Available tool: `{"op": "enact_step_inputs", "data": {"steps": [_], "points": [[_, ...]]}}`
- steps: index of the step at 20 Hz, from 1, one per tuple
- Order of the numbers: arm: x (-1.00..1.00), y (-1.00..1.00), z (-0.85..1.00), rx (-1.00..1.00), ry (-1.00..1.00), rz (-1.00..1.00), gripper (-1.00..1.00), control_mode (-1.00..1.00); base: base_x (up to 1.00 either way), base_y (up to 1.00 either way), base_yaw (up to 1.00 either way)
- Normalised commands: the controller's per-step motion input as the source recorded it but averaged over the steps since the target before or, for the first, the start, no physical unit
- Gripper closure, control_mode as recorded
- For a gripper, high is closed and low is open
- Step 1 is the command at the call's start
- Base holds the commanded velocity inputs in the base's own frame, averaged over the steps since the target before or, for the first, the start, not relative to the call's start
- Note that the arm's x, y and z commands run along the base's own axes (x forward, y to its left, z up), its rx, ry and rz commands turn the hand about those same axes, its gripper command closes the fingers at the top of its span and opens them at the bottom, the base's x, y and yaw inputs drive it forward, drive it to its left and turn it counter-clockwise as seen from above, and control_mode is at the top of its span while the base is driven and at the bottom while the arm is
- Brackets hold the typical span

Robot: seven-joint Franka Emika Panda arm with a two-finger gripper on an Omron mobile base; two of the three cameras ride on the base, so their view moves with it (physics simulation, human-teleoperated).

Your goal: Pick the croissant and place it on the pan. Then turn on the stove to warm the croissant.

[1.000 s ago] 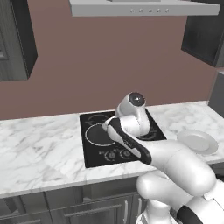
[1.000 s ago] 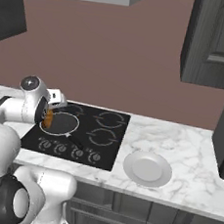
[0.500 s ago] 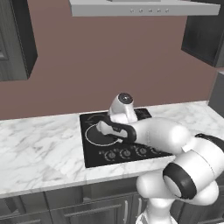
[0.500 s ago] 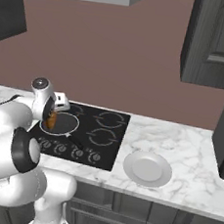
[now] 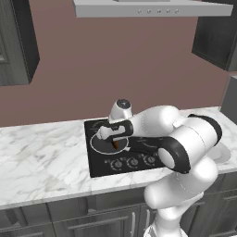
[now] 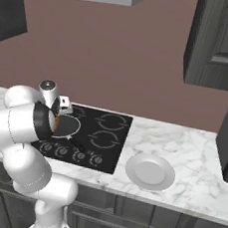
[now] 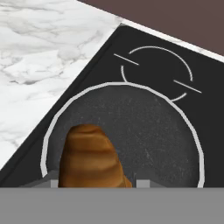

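Observation:
The croissant (image 7: 89, 159), an orange-brown pastry, hangs between my gripper's (image 7: 97, 183) two finger tips over the near-left part of the pan (image 7: 140, 127). The gripper is shut on it. The pan is dark grey with a thin light rim and sits on the front-left burner of the black stove (image 5: 139, 149). From the left base view the gripper (image 5: 115, 138) points down at the pan (image 5: 102, 144), with the croissant (image 5: 115, 145) just over its surface. The pan's handle (image 6: 76, 144) points toward the row of knobs (image 5: 133, 162).
A pale round plate (image 6: 149, 171) lies on the marble counter (image 6: 191, 160) right of the stove. A range hood (image 5: 152, 7) hangs above, with dark cabinets (image 6: 219, 43) at the sides. My arm's elbow (image 5: 185, 139) bulges over the stove's right half.
The arm's elbow has swung upward and the wrist has turned. The gripper, still holding the croissant, stays over the pan and has shifted only slightly.

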Motion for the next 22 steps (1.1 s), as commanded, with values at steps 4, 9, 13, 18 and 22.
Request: {"op": "enact_step_inputs", "data": {"steps": [4,9,13,18,22], "points": [[0.42,0.04,-0.33,0.0,0.09,0.0,1.0,-1.0,0.0,0.0,0.0],[0.29,0.01,-0.31,0.0,0.08,0.0,1.0,-1.0,0.0,0.0,0.0],[0.17,0.01,-0.29,0.0,0.07,0.0,1.0,-1.0,0.0,0.0,0.0],[0.18,0.04,-0.25,0.0,0.06,0.0,1.0,-1.0,0.0,0.0,0.0],[0.22,0.06,-0.26,0.0,0.05,0.0,1.0,-1.0,0.0,0.0,0.0]]}}
